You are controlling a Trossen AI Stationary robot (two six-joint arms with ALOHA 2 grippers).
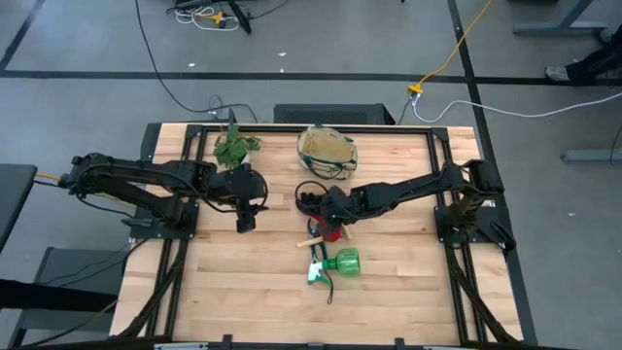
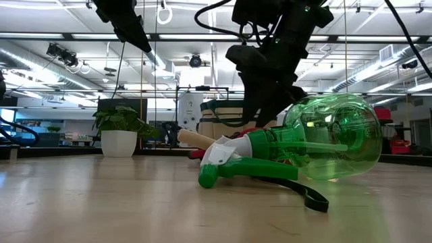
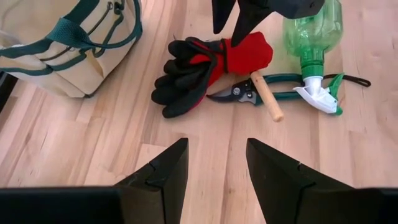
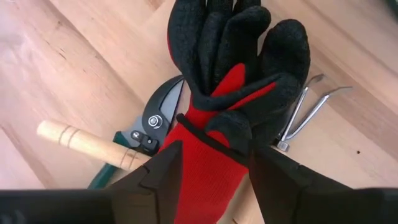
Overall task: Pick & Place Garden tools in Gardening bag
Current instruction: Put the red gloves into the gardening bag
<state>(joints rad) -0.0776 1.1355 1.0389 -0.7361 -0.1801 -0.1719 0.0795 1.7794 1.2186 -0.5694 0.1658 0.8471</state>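
Black-and-red fabric gloves are the item in hand at this step: the right gripper sits low over the pile in the middle of the pale wooden desk, its fingers spread to either side of the red cuff (straddling it, by my reading, and not yet squeezed onto it). The gloves lie on the desk, draped over the dark-handled pruning shears and the wooden-handled hand tool, with a bent metal prong showing just beside them. The green plastic spray bottle with its white trigger lies on its side just in front of the pile.

The beige canvas gardening bag with dark green trim stands at the back of the desk, near the pile, its mouth facing up; nothing can be seen inside it. The first pick seems to be under way. Next the fingers need to pinch the cuff alone, without snagging the shears beneath, then lift clear and carry to the bag's mouth.

The right arm reaches from its base at the desk's right edge, stretched low toward the centre. The left gripper hovers just left of the pile, fingers released and holding nothing, aimed at the tools, with the leafy potted plant behind it.
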